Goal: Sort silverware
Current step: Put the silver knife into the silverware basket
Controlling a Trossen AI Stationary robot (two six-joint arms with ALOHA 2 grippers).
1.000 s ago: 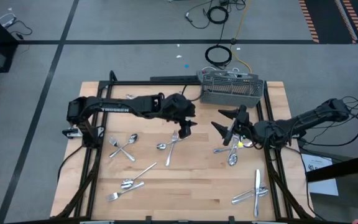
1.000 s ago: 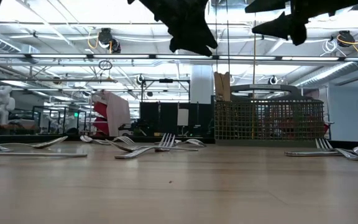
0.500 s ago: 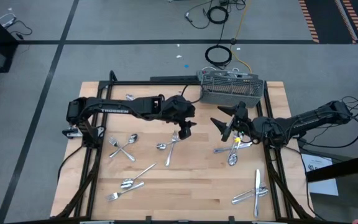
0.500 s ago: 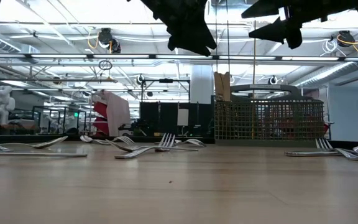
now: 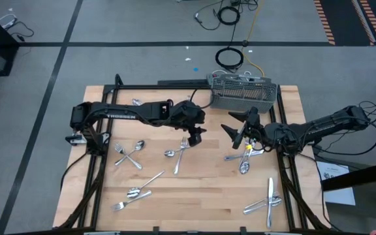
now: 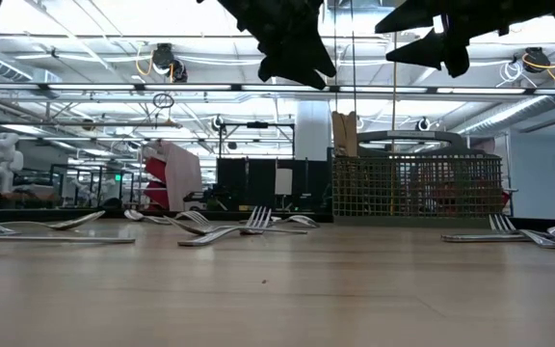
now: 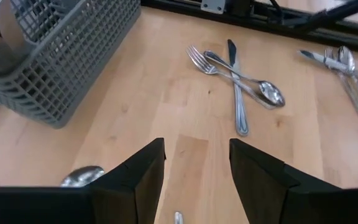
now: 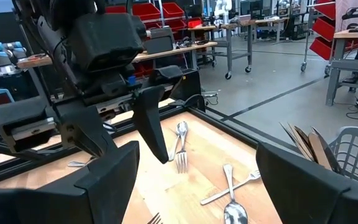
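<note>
The silverware (image 5: 178, 153) is spread out flat on the wooden tabletop (image 5: 201, 189). A fork and a spoon are seen near the middle, just under the left pincer (image 5: 196, 135). A crossed pair (image 5: 129, 154) is laid near the left side. More pieces (image 5: 136, 190) are found near the front left corner. A small bunch (image 5: 244, 158) is laid close to the right pincer (image 5: 237, 134), and another crossed bunch (image 5: 267, 201) is seen at the front right.

A grey caddy (image 5: 243, 92) is placed at the back of the tabletop, and some pieces are already stood up inside it.

The left pincer is held up in the air above the fork near the middle. Its two fingers are spread apart and nothing is held between them. In the left wrist view, bare wood is seen between the fingers (image 7: 138, 174), and the caddy (image 7: 55, 56) is seen to one side.

The right pincer is also held up above the tabletop, in front of the caddy and a little apart from the left pincer. Its fingers are spread wide and nothing is gripped. In the low view, both pincers are seen high above the wood, the left one (image 6: 292, 63) and the right one (image 6: 432, 39).
</note>
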